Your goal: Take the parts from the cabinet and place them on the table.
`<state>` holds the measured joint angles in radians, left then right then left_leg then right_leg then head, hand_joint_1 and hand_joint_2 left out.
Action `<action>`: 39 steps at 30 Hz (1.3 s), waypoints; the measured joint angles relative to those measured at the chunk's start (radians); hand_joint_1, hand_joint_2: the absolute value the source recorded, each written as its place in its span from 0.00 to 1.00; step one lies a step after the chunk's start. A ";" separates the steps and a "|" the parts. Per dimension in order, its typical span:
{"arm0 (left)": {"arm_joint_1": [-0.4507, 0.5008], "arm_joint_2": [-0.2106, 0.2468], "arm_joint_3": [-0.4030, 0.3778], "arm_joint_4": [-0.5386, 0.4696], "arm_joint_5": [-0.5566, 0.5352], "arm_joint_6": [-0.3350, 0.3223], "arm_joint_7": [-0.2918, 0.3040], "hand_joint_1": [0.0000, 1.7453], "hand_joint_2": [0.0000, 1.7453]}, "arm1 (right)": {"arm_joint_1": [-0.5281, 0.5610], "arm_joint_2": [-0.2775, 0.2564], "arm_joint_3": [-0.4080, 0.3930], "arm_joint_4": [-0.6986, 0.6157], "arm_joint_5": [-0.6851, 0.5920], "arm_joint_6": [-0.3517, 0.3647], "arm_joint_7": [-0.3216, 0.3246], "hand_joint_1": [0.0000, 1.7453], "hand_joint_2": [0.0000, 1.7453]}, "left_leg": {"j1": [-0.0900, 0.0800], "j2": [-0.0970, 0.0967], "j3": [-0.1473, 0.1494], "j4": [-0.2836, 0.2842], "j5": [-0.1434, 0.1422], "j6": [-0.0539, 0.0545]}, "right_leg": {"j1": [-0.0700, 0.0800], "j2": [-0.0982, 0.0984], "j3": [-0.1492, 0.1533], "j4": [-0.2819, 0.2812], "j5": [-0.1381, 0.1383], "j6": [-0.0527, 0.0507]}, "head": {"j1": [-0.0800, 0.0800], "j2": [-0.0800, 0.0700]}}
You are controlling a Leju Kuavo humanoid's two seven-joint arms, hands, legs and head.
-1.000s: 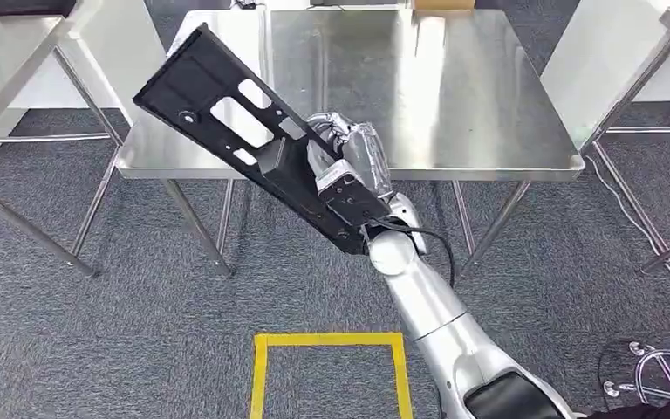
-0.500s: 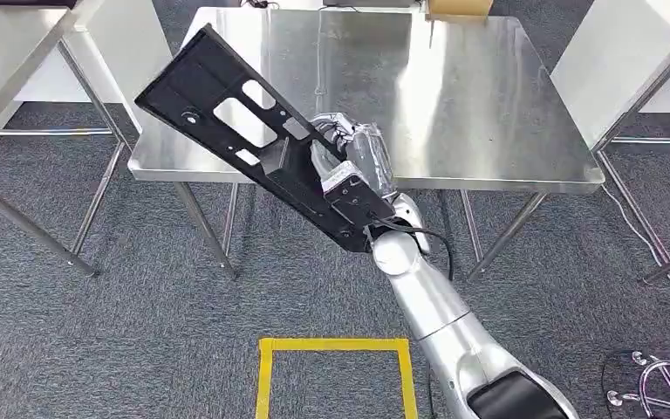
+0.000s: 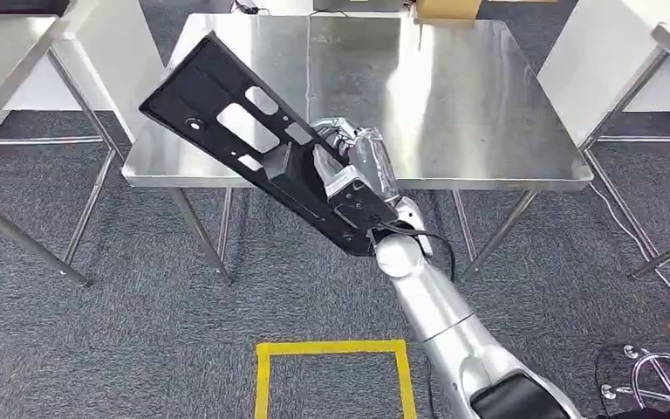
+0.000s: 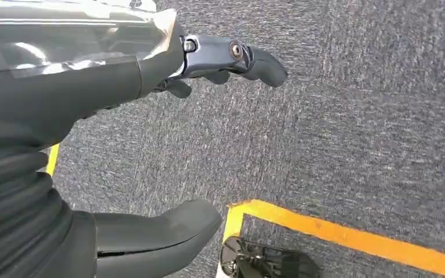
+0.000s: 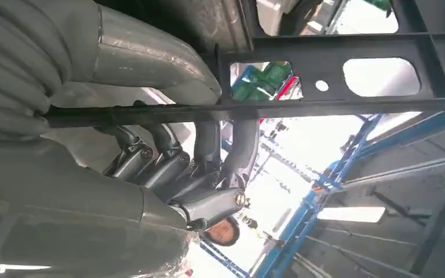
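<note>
One black part (image 3: 253, 140) is gripped by the right hand (image 3: 353, 170) over the front edge of a steel table (image 3: 454, 105). Left hand (image 4: 150, 145) is hung open above grey carpet (image 3: 140, 332), yellow tape (image 3: 331, 349) nearby.

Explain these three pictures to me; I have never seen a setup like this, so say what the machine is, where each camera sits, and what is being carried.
This is a humanoid robot with two silver arms. The wide picture comes from a camera high on its body, looking down and forward. There, its right robot hand holds a long flat black plastic panel with cut-out windows, tilted above the near edge of a shiny square steel table. On the grey carpet lies a yellow taped square.

The other two pictures come from cameras at the wrists. The right wrist camera looks past the fingers wrapped around the black panel. The left wrist camera shows the left robot hand hanging over the carpet, fingers apart, holding nothing.
</note>
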<state>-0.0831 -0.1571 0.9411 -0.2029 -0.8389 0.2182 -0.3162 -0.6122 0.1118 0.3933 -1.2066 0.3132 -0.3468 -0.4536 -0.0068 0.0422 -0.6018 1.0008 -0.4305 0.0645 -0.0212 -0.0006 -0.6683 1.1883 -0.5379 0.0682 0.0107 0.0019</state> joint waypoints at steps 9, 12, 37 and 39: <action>0.000 -0.002 0.000 0.000 -0.002 0.000 0.003 0.00 1.00 | -0.006 -0.002 0.007 -0.001 -0.002 0.000 -0.006 1.00 1.00 | 0.008 -0.016 -0.015 0.083 -0.078 -0.054 | -0.004 -0.017 0.085 -0.187 0.098 -0.049 | -0.001 0.000; 0.001 -0.002 0.000 0.001 -0.008 0.000 0.003 0.00 1.00 | -0.001 0.001 0.010 -0.001 -0.002 0.000 -0.006 1.00 1.00 | 0.015 -0.040 -0.127 0.304 -0.165 -0.067 | -0.004 0.022 0.085 -0.186 0.097 -0.055 | -0.001 0.000; -0.004 -0.002 0.000 0.002 -0.015 0.001 0.003 0.00 1.00 | -0.001 -0.003 0.023 -0.001 0.023 -0.009 -0.005 1.00 1.00 | 0.001 -0.069 -0.018 0.014 0.006 -0.033 | 0.005 0.058 0.092 -0.193 0.092 -0.033 | 0.000 0.000; -0.004 -0.002 0.000 0.002 -0.015 0.001 0.004 0.00 1.00 | -0.001 -0.003 0.024 -0.001 0.023 -0.009 -0.005 1.00 1.00 | 0.002 -0.069 -0.018 0.014 0.006 -0.033 | 0.005 0.058 0.092 -0.193 0.092 -0.033 | 0.000 0.000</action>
<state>-0.0873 -0.1591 0.9411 -0.2014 -0.8537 0.2193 -0.3124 -0.6134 0.1083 0.4173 -1.2074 0.3357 -0.3559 -0.4582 -0.0051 -0.0266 -0.6202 1.0152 -0.4241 0.0310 -0.0160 0.0571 -0.5765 0.9949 -0.4459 0.0354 0.0111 0.0019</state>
